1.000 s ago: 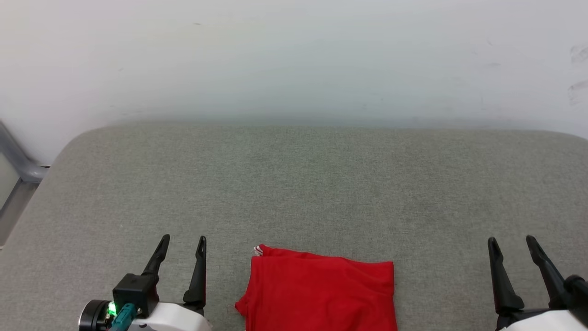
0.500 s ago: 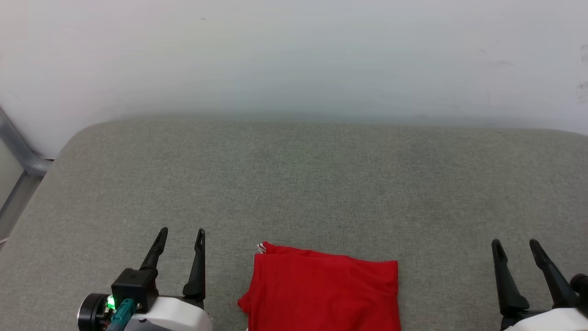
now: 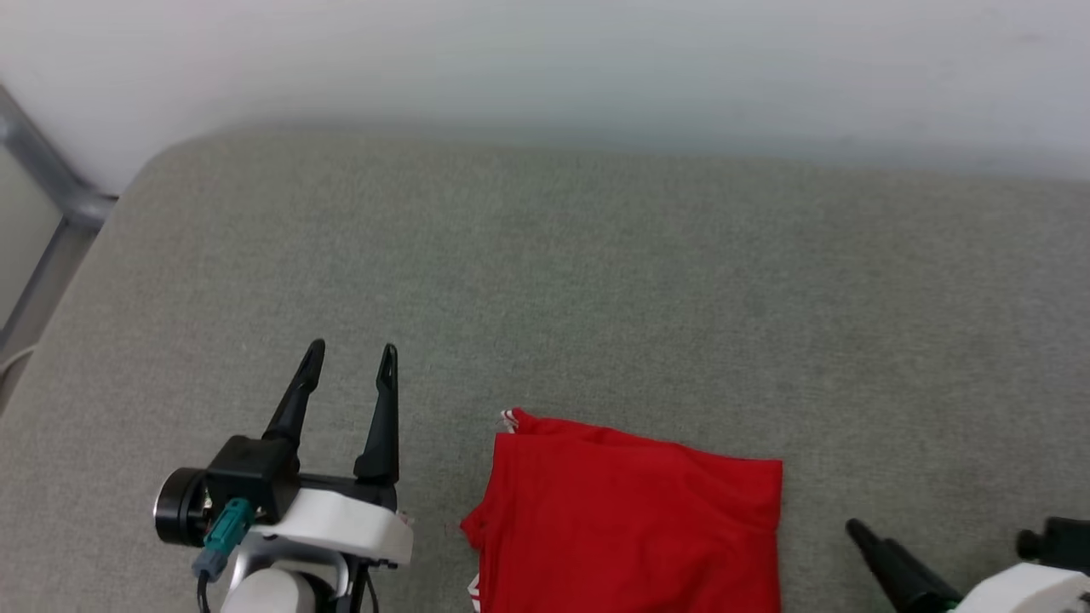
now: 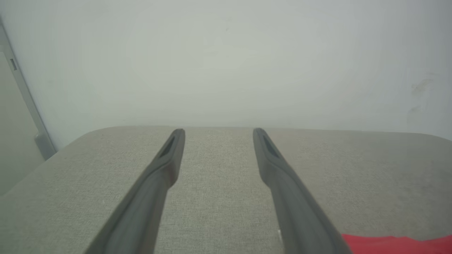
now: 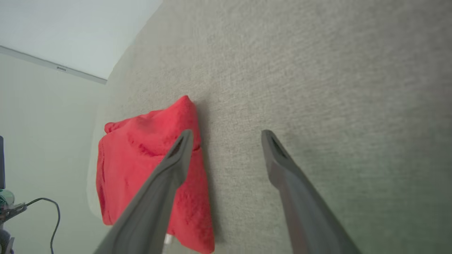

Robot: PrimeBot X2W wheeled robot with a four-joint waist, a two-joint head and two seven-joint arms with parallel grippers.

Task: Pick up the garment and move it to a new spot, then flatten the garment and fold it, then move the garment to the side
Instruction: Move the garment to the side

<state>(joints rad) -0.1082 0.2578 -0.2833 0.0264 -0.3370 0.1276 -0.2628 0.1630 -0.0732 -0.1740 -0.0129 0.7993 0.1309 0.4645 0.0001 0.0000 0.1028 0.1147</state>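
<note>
The garment is plain red, with red-and-white striped trim at its eleven o'clock corner; the bench is flecked grey-green.

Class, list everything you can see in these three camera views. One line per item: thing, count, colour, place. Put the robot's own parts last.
jersey: one, red with a bit of striped trim at one corner, lying folded near the front of the pad, between the two arms
pad: one, grey fabric, under everything, running back to the wall
wall: one, white, behind the pad
metal bar: one, grey, off the pad's far left corner
left end effector: one, dark fingers, open and empty, left of the jersey
right end effector: one, dark fingers, open and empty, at the jersey's right edge
</note>
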